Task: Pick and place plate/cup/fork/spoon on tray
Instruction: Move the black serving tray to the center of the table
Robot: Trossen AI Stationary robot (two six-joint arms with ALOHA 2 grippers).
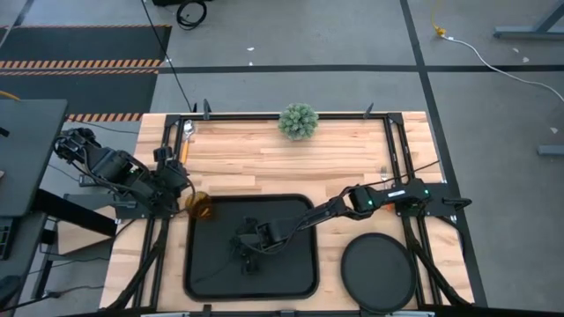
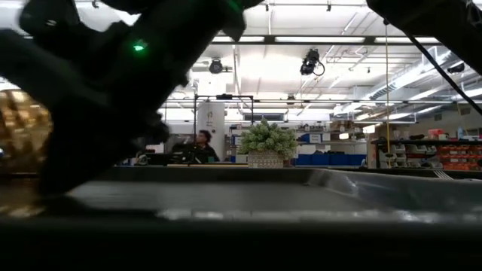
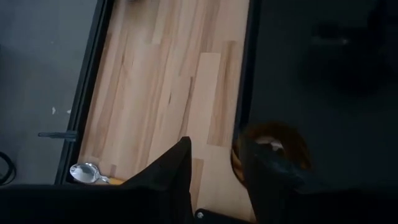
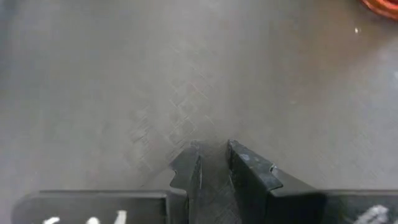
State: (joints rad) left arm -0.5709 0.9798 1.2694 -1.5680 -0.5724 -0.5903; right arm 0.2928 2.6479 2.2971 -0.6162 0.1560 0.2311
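Observation:
The black tray (image 1: 291,211) lies at the table's near middle. The amber cup (image 1: 200,207) stands at the tray's far left corner. My left gripper (image 3: 214,171) is open beside it, and one finger (image 3: 267,168) overlaps the cup (image 3: 283,134). My right gripper (image 4: 214,158) hangs low over the tray's bare floor (image 4: 186,81) with a narrow gap between its fingers, which hold nothing. The round plate (image 1: 379,273) lies on the table right of the tray. The spoon (image 1: 187,141) lies at the far left, and it also shows in the left wrist view (image 3: 87,172). The fork lies at the table's right, partly under my right arm. My left gripper has one finger (image 3: 267,168) at the cup's rim (image 3: 292,134). The finger itself hides the place, so I cannot tell whether it touches. Bare wood shows in the gap between the two fingers.
A small green plant (image 1: 299,121) stands at the table's far edge. Bare wood lies between it and the tray. An orange-red curved edge (image 4: 380,6) shows at the corner of the right wrist view. A person (image 2: 202,143) is in the room behind the table.

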